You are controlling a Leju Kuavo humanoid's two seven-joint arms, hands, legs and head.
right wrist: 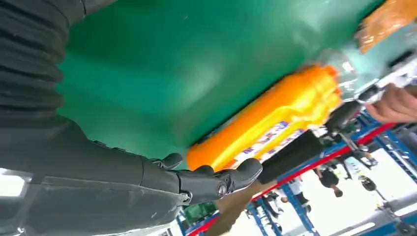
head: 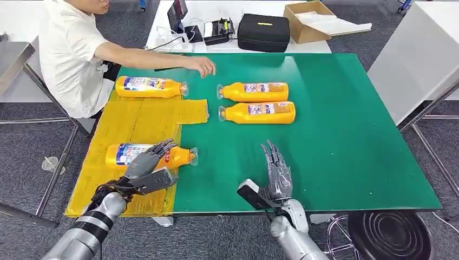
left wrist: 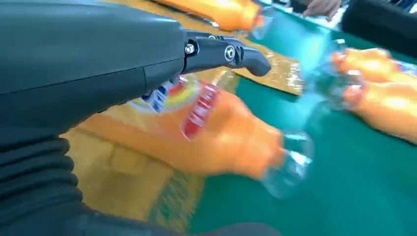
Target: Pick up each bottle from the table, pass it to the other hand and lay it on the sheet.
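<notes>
The robot's left hand [head: 145, 168] hovers open over an orange bottle [head: 178, 157] lying on the yellow sheet [head: 141, 122]. Its right hand [head: 275, 176] hovers empty over the green table [head: 346, 141], fingers straight and spread.

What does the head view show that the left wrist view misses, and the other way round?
Head view alone: the right robot hand, open above the green mat with nothing in it, a person in a white shirt seated at the far left corner, and a black case with an open cardboard box behind the table.

Left wrist view alone: a close look at the near bottle's clear cap lying past the sheet edge, on the green.

Shared: the left robot hand over the near bottle, the yellow sheet, and the two bottles side by side on the green.
</notes>
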